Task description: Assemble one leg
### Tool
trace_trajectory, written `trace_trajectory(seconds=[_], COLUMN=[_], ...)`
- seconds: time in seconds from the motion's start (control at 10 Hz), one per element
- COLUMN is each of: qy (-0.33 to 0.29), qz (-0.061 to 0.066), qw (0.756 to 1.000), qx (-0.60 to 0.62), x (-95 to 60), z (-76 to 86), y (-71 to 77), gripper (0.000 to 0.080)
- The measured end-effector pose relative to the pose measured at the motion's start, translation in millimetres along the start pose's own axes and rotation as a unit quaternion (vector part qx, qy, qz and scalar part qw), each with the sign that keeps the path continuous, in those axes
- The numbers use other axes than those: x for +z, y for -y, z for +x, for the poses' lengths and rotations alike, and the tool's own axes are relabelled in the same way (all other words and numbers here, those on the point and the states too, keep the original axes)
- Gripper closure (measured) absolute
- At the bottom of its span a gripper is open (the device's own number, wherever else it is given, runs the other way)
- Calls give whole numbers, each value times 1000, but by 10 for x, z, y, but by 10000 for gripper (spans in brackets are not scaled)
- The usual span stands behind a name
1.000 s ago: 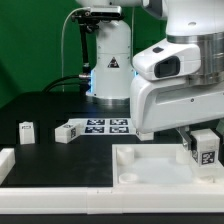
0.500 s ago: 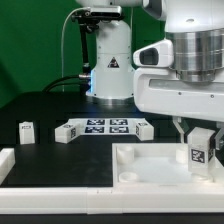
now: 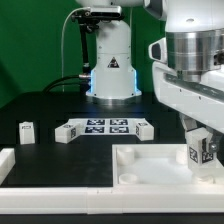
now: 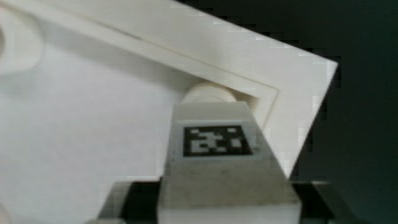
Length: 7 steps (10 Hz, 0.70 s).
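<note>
In the exterior view, the white top (image 3: 150, 165) lies on the dark worktop (image 3: 40, 108) in the foreground, its raised rim facing up. The arm (image 3: 195, 60) hangs over the end of the top on the exterior view's right. The fingers (image 3: 214, 142) are clamped on the leg (image 3: 200, 153). The leg stands upright with its square tag turned toward the camera and sits in the corner hole at that end of the top.

Behind the top, toward the exterior view's left, lies the marker board (image 3: 105, 126). Three loose pegs (image 3: 143, 130) rest on the worktop. One sits just behind the top's far rim, one (image 3: 66, 133) farther from the top, and one (image 3: 27, 131) well apart from it on the exterior view's left.

In the wrist view, the leg (image 4: 217, 165) fills the middle, its tag plainly readable. The dark fingers (image 4: 132, 203) press on it from both sides, with no gap between them and the leg. The leg's rounded far end sits close in against the inner corner of the top (image 4: 107, 110), where two stretches of the raised rim meet. Beyond that corner a white frame shows, then the dark worktop (image 4: 365, 40).
</note>
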State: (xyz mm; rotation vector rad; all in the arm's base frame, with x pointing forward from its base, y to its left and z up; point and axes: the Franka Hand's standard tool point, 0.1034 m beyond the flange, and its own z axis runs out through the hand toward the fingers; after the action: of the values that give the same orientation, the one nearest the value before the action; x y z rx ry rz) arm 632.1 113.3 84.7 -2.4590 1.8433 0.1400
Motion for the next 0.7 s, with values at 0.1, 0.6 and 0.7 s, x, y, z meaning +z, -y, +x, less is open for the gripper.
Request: trace_trajectory(seconds=[0.1,0.6,0.7], qy=[3,4,4], qz=[1,9,10], qw=[999,998,993], qx=[36,-57,-120], x=[1,0,-1], z=[3,-87,-107], y=[-2,27,31], gripper=[508,184,157])
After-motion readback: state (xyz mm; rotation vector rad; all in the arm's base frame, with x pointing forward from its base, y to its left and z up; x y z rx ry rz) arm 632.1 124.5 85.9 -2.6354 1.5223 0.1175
